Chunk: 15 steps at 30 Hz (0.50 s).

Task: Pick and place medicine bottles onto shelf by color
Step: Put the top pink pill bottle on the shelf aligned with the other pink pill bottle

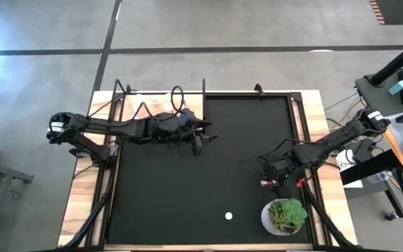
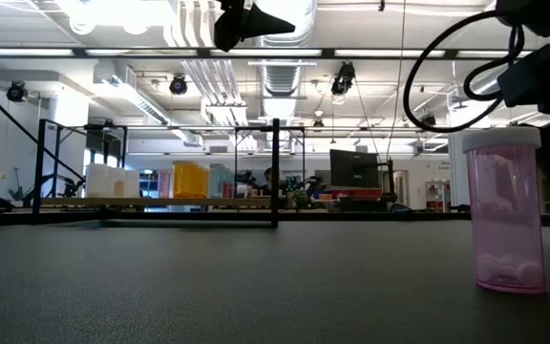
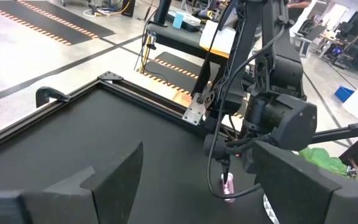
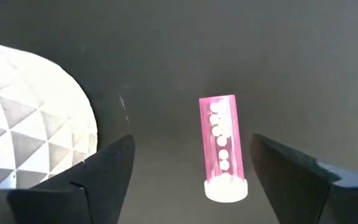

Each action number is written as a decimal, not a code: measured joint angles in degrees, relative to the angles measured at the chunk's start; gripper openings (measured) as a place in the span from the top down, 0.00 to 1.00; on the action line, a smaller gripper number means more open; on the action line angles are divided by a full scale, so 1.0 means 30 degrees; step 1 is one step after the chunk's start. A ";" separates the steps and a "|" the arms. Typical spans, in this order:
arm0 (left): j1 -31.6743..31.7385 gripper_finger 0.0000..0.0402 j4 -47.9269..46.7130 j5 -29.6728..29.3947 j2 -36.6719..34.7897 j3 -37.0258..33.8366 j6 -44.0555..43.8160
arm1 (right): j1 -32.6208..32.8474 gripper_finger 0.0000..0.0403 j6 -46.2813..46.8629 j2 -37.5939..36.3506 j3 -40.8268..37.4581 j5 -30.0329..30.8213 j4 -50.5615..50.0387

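Observation:
A pink medicine bottle (image 4: 224, 146) with a white cap lies on its side on the black mat (image 1: 187, 196), beside the plant's white pot (image 4: 30, 143). My right gripper (image 4: 191, 143) hangs over it, pointing steeply down and open, one finger on each side of the bottle and clear of it. A second pink bottle (image 2: 509, 210) stands upright on its base nearer the front edge (image 1: 228, 216). My left gripper (image 1: 203, 143) hovers open over the mat's far middle, with nothing between its fingers. The shelf (image 2: 160, 203) at the far left carries white and orange bottles (image 2: 189, 180).
The green plant (image 1: 285, 215) in its white pot stands at the near right, close beside my right gripper. The shelf's thin black posts (image 2: 275, 172) rise at the mat's far left. Open mat stretches across the middle and near left.

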 joint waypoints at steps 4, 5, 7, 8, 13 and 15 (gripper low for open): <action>0.0000 0.29 0.0003 0.0007 -0.0007 0.0000 -0.0004 | -0.0007 0.25 0.0004 0.0485 -0.0268 -0.0030 0.0413; 0.0000 0.29 0.0012 0.0007 -0.0007 0.0000 -0.0004 | -0.0007 0.25 -0.0018 0.0585 -0.0339 -0.0036 0.0523; 0.0000 0.29 0.0022 0.0015 -0.0007 0.0000 -0.0004 | -0.0007 0.25 -0.0131 0.0792 -0.0540 0.0313 0.0771; 0.0000 0.29 0.0022 0.0015 -0.0007 0.0000 -0.0004 | 0.0000 0.25 -0.0226 0.0907 -0.0652 0.0590 0.0600; 0.0000 0.29 0.0065 0.0033 -0.0022 0.0004 -0.0011 | -0.0003 0.25 -0.0145 0.1500 -0.0776 0.0465 0.0558; 0.0000 0.29 0.0071 0.0063 -0.0022 0.0028 -0.0011 | -0.0007 0.25 -0.0087 0.1595 -0.0660 0.0488 0.0545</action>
